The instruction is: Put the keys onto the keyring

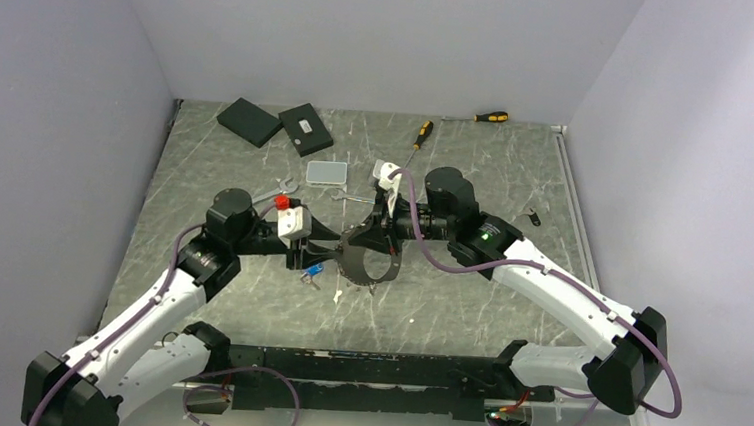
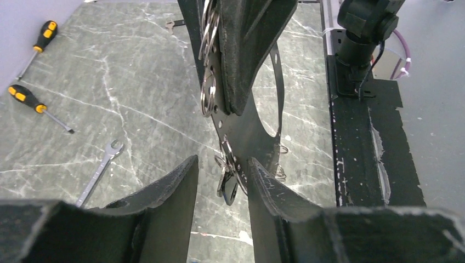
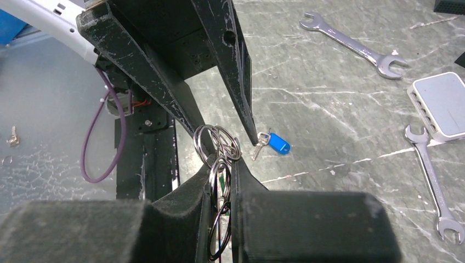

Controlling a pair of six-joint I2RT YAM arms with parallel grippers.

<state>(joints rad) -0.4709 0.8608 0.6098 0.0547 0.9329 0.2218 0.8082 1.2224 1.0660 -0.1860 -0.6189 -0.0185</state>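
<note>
The keyring is a large dark loop held up over the table's middle, with my right gripper shut on it. In the right wrist view small split rings bunch at the right gripper. My left gripper is open, its fingers on either side of a dark key that hangs from the keyring's band. One key with a blue tag lies on the table below. Another key lies far to the right.
Two spanners and a white and grey box lie just behind the grippers. Two black boxes and two screwdrivers sit at the back. The black base rail runs along the near edge.
</note>
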